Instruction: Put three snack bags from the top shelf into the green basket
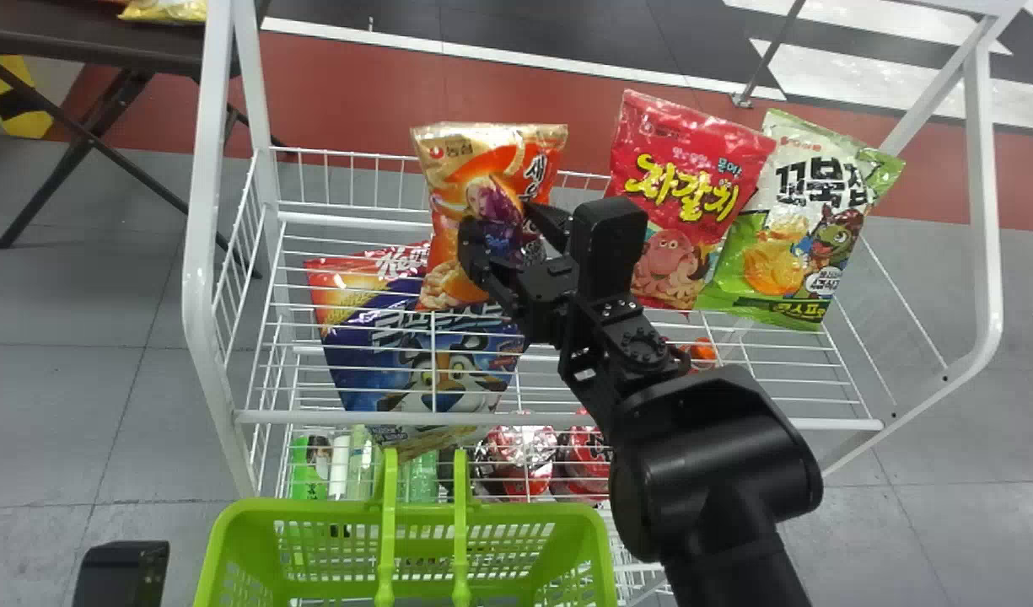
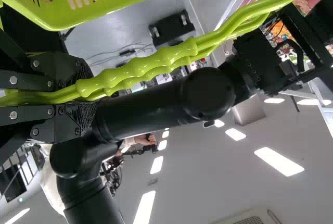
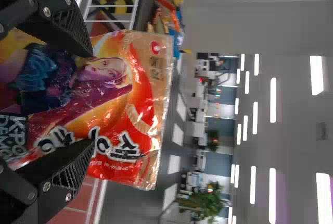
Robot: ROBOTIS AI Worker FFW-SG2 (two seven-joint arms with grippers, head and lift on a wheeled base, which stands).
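- Fingers of the right gripper (image 1: 501, 221) stand wide, either side of the front of the orange snack bag (image 1: 457, 181), upright on the rack's (image 1: 197, 278) top shelf; red (image 1: 693, 160) and green (image 1: 807, 202) bags stand to its right, the green basket (image 1: 550, 516) nearer the robot.
- Left wrist view: the left gripper (image 2: 89, 96) is closed around the basket's handles (image 2: 171, 57).
- Right wrist view: the orange bag's printed face fills the gap.
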